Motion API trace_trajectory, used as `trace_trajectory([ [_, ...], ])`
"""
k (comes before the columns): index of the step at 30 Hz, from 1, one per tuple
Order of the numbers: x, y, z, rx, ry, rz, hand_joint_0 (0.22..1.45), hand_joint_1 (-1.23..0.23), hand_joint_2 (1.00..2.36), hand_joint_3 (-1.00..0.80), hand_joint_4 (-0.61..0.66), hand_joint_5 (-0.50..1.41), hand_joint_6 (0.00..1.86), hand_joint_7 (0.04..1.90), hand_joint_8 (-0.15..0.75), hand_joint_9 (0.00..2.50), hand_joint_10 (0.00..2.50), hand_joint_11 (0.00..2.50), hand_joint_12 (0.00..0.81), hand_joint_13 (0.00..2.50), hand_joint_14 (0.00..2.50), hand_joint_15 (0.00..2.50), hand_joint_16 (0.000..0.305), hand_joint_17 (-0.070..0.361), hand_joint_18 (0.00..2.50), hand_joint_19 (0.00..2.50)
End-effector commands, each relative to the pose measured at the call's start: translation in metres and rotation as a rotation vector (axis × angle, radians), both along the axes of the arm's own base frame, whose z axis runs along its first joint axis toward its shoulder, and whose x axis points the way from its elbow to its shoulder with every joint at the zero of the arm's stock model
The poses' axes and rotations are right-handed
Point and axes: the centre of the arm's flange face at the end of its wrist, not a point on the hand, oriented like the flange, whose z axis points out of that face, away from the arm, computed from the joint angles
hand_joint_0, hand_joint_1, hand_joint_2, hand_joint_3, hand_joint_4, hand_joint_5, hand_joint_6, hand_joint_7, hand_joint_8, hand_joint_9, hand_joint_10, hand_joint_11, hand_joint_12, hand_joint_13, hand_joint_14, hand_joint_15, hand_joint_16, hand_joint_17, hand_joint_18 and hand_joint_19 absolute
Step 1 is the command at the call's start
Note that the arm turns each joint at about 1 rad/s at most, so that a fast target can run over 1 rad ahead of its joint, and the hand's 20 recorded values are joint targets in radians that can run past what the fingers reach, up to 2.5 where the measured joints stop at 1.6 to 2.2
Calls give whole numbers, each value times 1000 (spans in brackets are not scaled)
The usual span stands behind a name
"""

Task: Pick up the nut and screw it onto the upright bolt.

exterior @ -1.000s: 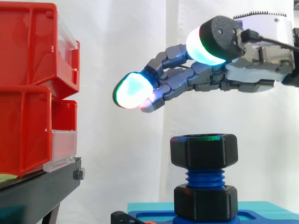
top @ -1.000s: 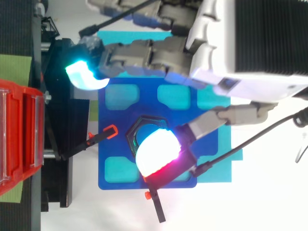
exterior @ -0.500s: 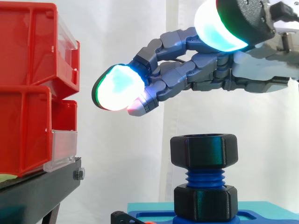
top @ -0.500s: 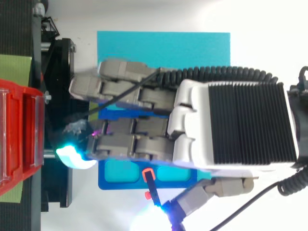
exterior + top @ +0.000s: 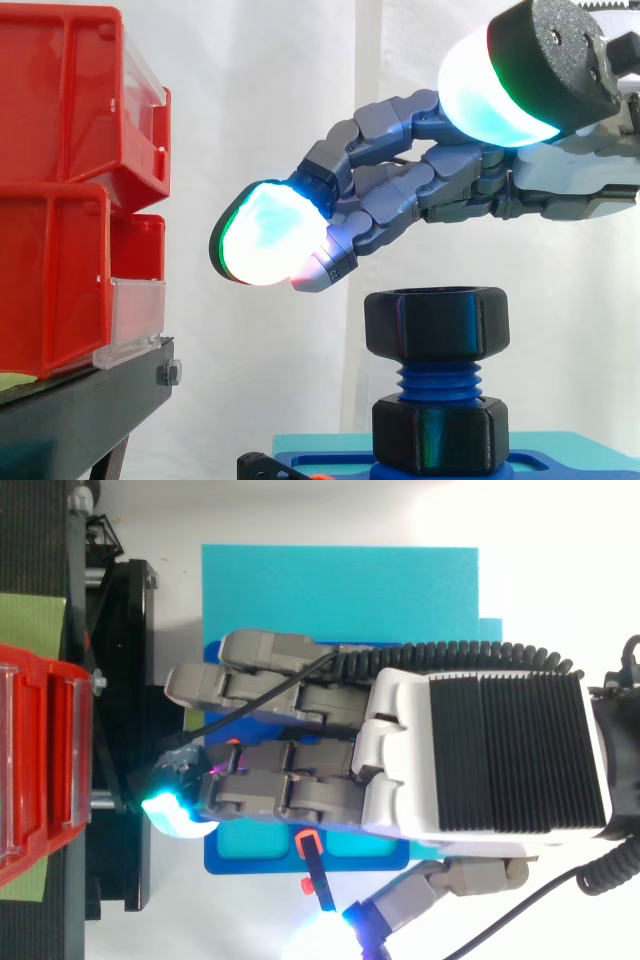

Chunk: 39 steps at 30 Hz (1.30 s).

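Nut: the black hexagonal plastic nut (image 5: 437, 323) sits level on the top of the upright blue threaded plastic bolt (image 5: 437, 381). A few turns of thread are bare between it and a second black hexagonal collar (image 5: 435, 433) at the bolt's foot.

Starting at the grey jointed fingers (image 5: 385, 200), we see them reaching left, loosely bent and wide of the thumb, holding nothing. Their leading white-and-cyan glowing pad (image 5: 265, 245) hangs above and left of the nut, apart from it. The thumb's pad (image 5: 495, 95) is higher, to the right. Seen from above, the hand (image 5: 480, 750) lies over the bolt.

We judge that the hand hovers clear either to take a new grip or because the nut is engaged. With the nut so high on the thread, more turning seems called for.

The bolt rises from a dark blue square plate with shallow recesses (image 5: 240, 858), which lies on a turquoise mat (image 5: 340, 580). A black clamp with an orange tip (image 5: 312, 865) at the plate's edge looks meant to stop it turning. Well apart on the left, stacked red plastic bins (image 5: 60, 190) rest on a black stand (image 5: 80, 410).

We can read no writing or labels, and the bins' clear card holders (image 5: 130, 315) look blank.
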Motion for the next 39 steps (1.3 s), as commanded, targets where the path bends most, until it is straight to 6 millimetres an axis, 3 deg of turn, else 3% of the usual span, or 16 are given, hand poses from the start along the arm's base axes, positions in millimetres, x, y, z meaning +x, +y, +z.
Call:
trace_trajectory([
  [1,-1,-3,0,-1,5,-2,433,-171,1000,-500,223,-137,503,790,230,338,0,0,345,0,0,0,50,113,0,0],
  [12,-2,-4,-2,-7,20,-4,442,-208,1000,-500,229,-132,503,781,241,426,0,0,295,17,0,0,35,78,0,0],
  [17,-3,-5,-5,-8,32,-5,452,-253,1000,-500,215,-133,503,776,255,665,0,0,257,307,0,0,26,59,0,0],
  [28,-4,-5,-4,-8,35,-5,464,-283,1000,-500,213,-129,503,812,261,947,0,0,247,516,0,0,21,47,41,0],
  [39,-4,-10,-4,-10,35,-13,470,-290,1000,-500,193,-130,503,839,263,1035,3,97,265,642,0,0,22,50,155,0],
])
